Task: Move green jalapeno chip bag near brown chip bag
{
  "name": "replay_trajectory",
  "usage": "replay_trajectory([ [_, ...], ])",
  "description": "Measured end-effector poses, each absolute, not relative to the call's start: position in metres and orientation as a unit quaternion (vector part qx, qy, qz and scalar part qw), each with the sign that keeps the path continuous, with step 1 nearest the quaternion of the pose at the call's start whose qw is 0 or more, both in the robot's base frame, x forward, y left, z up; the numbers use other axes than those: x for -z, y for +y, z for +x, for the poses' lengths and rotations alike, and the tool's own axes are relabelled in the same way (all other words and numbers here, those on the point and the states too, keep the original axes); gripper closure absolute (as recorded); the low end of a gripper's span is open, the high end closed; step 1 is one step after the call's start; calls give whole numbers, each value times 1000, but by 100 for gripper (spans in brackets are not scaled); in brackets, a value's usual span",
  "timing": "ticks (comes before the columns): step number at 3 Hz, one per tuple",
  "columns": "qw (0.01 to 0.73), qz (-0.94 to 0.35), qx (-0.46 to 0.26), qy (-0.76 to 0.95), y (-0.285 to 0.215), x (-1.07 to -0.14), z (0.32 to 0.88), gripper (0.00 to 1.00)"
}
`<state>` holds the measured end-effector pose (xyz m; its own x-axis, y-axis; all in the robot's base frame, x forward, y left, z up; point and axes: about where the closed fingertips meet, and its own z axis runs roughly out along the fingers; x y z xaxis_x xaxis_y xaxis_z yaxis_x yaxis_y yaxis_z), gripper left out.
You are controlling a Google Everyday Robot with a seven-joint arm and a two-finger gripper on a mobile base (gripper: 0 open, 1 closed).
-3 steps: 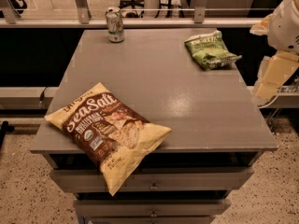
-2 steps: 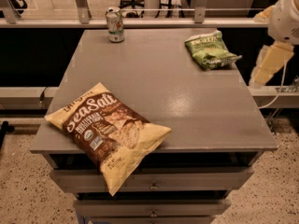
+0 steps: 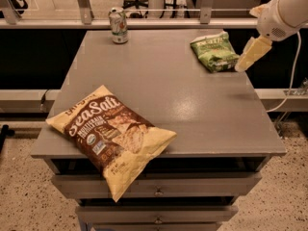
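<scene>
The green jalapeno chip bag (image 3: 214, 51) lies flat at the far right of the grey table (image 3: 192, 105). The brown chip bag (image 3: 113, 134), dark brown with cream-yellow edges and white "Sea Salt" script, lies at the near left corner, and its lower end hangs over the front edge. My gripper (image 3: 250, 56) hangs from the white arm at the right edge of the view. It sits just right of the green bag, close to the bag's right edge and slightly above the table top.
A green-and-silver soda can (image 3: 118, 25) stands upright at the far left of the table. Drawers (image 3: 154, 191) sit under the table front. A metal railing (image 3: 144, 22) runs along the back edge. A white cable (image 3: 288, 81) hangs at the right.
My gripper has moved left and farther in, from beside the table's right edge to just right of the green bag. Both bags and the can have not moved.
</scene>
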<state>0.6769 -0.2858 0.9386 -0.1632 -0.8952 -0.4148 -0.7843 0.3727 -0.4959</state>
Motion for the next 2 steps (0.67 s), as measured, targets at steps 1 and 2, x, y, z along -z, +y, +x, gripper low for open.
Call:
replay_trajectory([
  [1,348,-542,81,761,-287,-921,708,0],
  [2,350,-523,75,774,-296,-904,727,0],
])
